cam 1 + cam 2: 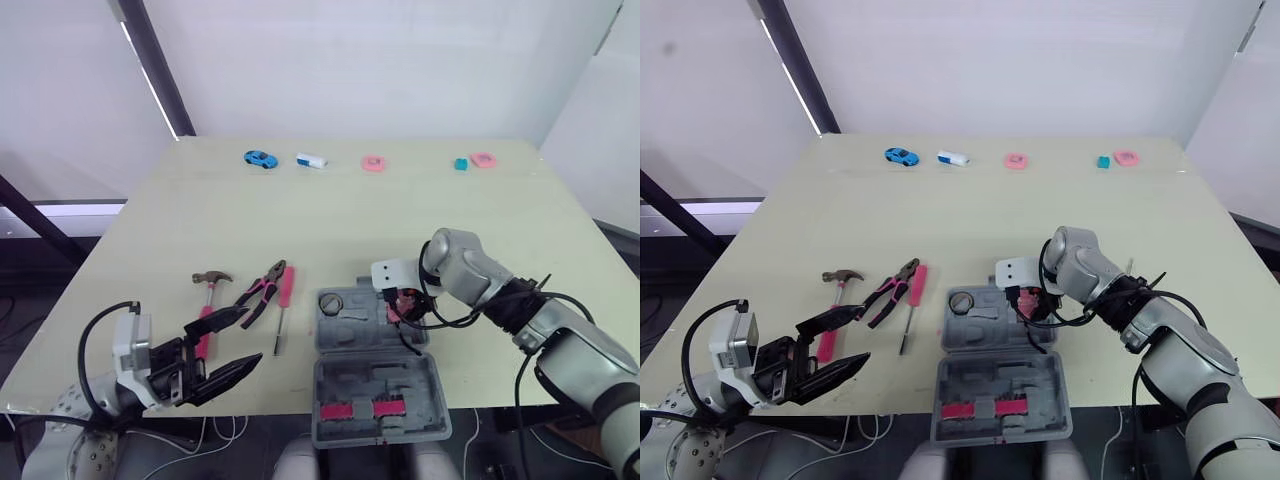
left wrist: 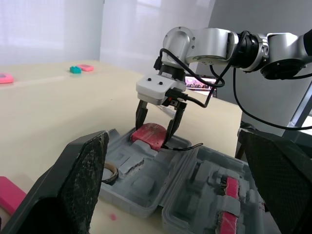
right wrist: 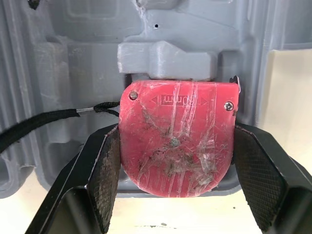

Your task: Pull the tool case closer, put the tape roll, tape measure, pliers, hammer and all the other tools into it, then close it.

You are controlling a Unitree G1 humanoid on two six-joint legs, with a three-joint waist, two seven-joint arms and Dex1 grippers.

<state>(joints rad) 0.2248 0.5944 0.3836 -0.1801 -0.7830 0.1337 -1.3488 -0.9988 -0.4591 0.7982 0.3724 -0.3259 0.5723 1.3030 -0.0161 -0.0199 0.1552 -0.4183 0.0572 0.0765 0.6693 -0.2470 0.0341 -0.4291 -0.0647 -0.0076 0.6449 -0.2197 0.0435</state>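
Red tape measure (image 3: 176, 141) in grey tool case (image 1: 372, 395), clamped by right gripper (image 2: 155, 131); left gripper (image 1: 250, 336) spread wide, empty.

Head eyes look forward and down over the surface (image 1: 330, 220). Left wrist camera looks low toward 3 o'clock at the tool case (image 2: 141, 190). Right wrist camera sits close above the tape measure (image 3: 175, 141) inside it.

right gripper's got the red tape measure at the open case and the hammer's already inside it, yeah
Not quite: the hammer is not in the case; it lies on the table left of it, beside the pliers, as the left eye view shows. The right gripper does hold the red tape measure at the open case.
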